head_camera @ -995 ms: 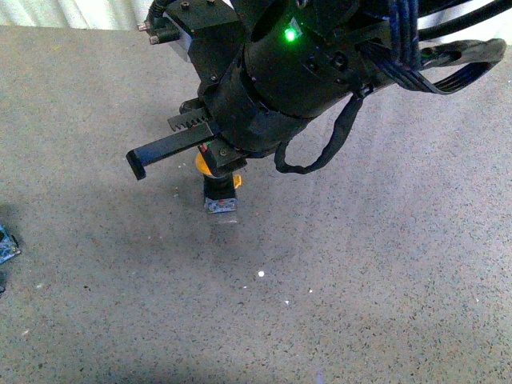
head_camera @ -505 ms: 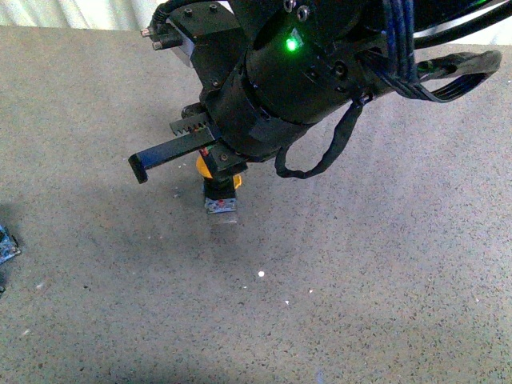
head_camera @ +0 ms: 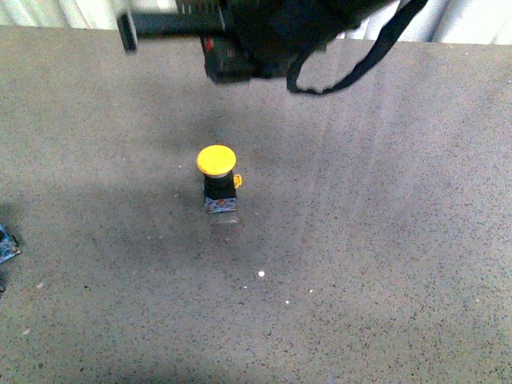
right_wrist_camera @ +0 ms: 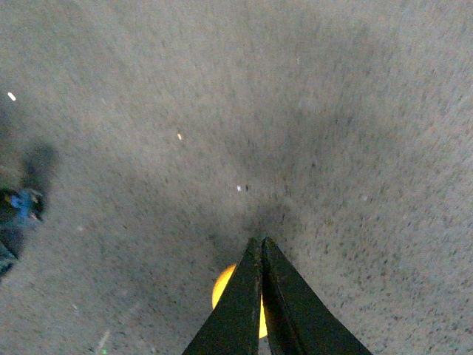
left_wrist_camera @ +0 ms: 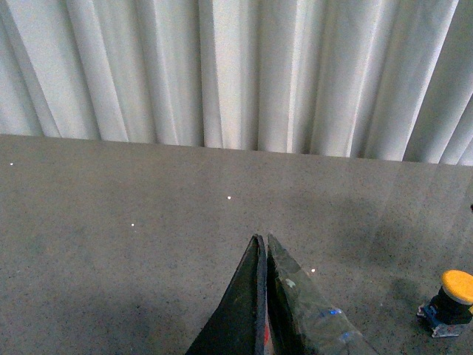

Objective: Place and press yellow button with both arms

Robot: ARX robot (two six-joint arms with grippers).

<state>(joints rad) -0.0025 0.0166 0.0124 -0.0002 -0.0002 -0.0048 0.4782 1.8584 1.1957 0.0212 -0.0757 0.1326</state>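
Note:
The yellow button [head_camera: 217,160] stands upright on the grey table, with its domed cap on top, a black body, a small yellow side tab and a bluish base. My right arm [head_camera: 256,32] hangs high over the table's far side, above and behind the button and apart from it. Its gripper [head_camera: 128,30] is shut and empty. In the right wrist view the shut fingertips [right_wrist_camera: 261,241] partly hide the yellow cap [right_wrist_camera: 221,290] below them. My left gripper [left_wrist_camera: 261,238] is shut and empty, and the button [left_wrist_camera: 454,294] stands off to its side.
The grey speckled table [head_camera: 360,264] spreads all round the button. A white pleated curtain [left_wrist_camera: 236,74] hangs behind its far edge. A small blue-marked thing [head_camera: 6,245] lies at the table's left edge and also shows in the right wrist view [right_wrist_camera: 22,207].
My right arm has risen off the button and moved up and back. The whole button now shows and has not shifted.

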